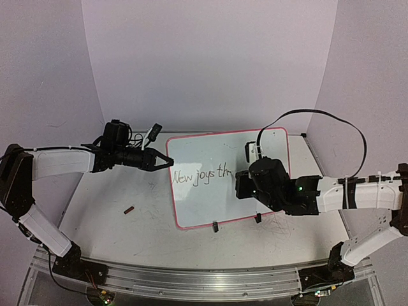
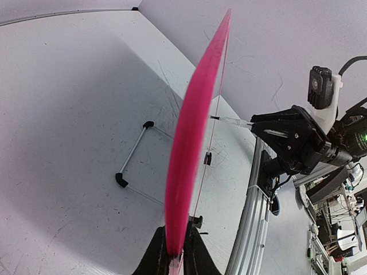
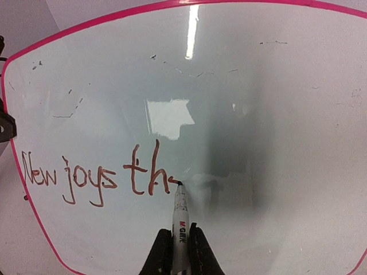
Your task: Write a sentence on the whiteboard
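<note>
top external, one whiteboard [image 1: 220,205], one sentence [image 1: 201,176]

White whiteboard [image 1: 210,201] with a pink-red rim and small black clips [image 1: 215,225], sentence [image 3: 92,182] in dark reddish-brown strokes, grey-white marker [image 3: 180,220] with red lettering and black tip, black fingers [image 3: 159,256], white worktop [image 1: 115,220] with faint grey scuffs, small dark red piece [image 1: 129,208]

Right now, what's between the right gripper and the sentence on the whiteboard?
Only the marker: the right gripper clamps its barrel, its tip touching the whiteboard at the end of the sentence, seen in the right wrist view.
</note>
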Available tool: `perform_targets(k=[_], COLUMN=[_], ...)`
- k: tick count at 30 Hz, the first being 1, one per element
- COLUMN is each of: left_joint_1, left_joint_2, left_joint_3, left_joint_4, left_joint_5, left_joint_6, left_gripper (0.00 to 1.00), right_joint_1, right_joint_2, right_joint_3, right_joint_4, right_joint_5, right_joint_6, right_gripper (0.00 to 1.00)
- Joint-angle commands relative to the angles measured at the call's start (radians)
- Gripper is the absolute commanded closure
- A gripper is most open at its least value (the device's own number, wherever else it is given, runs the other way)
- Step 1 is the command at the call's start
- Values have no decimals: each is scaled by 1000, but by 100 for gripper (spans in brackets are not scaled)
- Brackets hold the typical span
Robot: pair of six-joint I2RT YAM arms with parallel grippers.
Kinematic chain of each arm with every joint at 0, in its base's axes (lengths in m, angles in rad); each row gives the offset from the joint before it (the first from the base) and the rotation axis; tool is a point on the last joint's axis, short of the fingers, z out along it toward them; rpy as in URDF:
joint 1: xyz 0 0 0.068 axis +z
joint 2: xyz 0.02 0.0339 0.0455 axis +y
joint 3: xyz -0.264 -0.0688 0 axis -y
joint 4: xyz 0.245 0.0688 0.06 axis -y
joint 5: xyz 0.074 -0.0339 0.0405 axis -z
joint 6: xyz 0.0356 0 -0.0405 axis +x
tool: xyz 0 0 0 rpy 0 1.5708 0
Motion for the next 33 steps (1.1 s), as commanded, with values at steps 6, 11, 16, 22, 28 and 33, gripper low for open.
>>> perform_targets(k=[6,11,16,22,28,33], left_joint_1=[-33,-33,-33,-33,-33,-34], left_joint_2=[-3,-3,-5,-5,-4,-3], left_joint_3=[27,27,28,29,29,29], left_joint_4=[-39,-40,-40,-40,-42,-41], left_joint_5=[15,16,15,16,17,17], left_joint_6=[3,3,3,4,3,3], left_gripper=[91,91,91,91,91,91], right_joint_1=[-5,-5,-6,-6,-5,-6], right_joint_2=[-9,-10,5,28,14,13], right_joint_3=[11,-5,2,10,-12,-22], right_joint_4=[-40,52,69,69,60,47], right_joint_5=[81,63,68,36,4,-10], right_joint_6=[33,3,-3,-14,-7,5], right_gripper=[100,100,100,100,100,100])
